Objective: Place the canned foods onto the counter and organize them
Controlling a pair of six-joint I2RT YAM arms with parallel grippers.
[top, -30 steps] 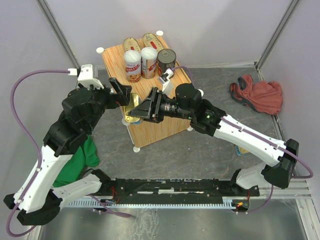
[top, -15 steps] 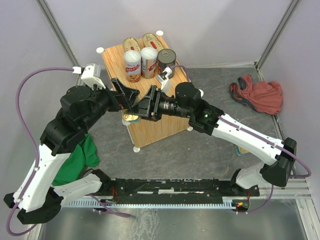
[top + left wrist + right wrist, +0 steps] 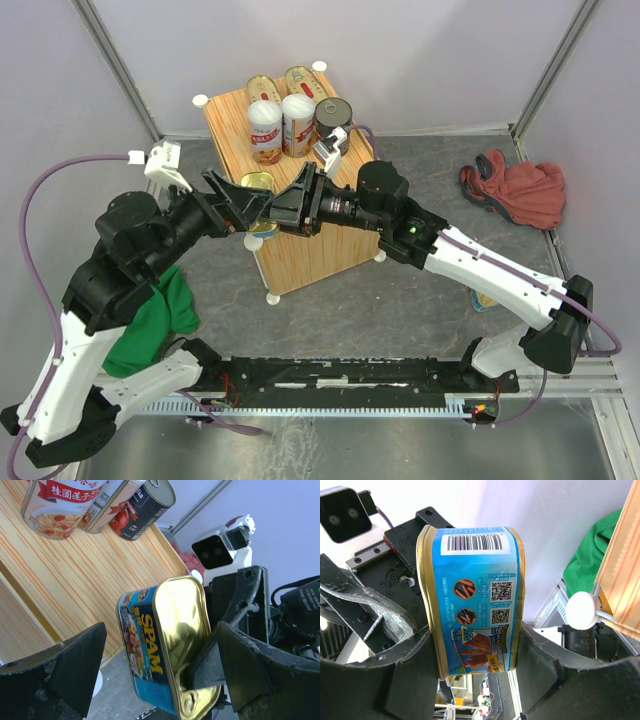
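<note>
So the right pincer (image 3: 472,645) has the Spam can (image 3: 165,645) clamped between its two fingers, one on each gold face, with the blue label and barcode side facing its wrist camera. The can is up in the air right at the left edge of the counter (image 3: 310,250), close to the near corner, and it isn't resting on the wood

The left pincer (image 3: 161,630) is spread about as wide as it goes and straddles the same can, one finger on each side. On the side you can see clearly there's daylight between the finger and the tin, so it isn't gripping anything. The other finger sits in front of the right arm's finger, so I can't tell if it touches

Five tins stand bunched at the far end of the counter top: the two oval gold cans (image 3: 262,87) at the very back, the two white-lidded cans (image 3: 265,130) side by side in front of them, and the dark round can (image 3: 333,118) just to their right

The green cloth (image 3: 160,315) lies on the floor under the left arm, and the red cloth (image 3: 512,190) is well off to the right
</note>
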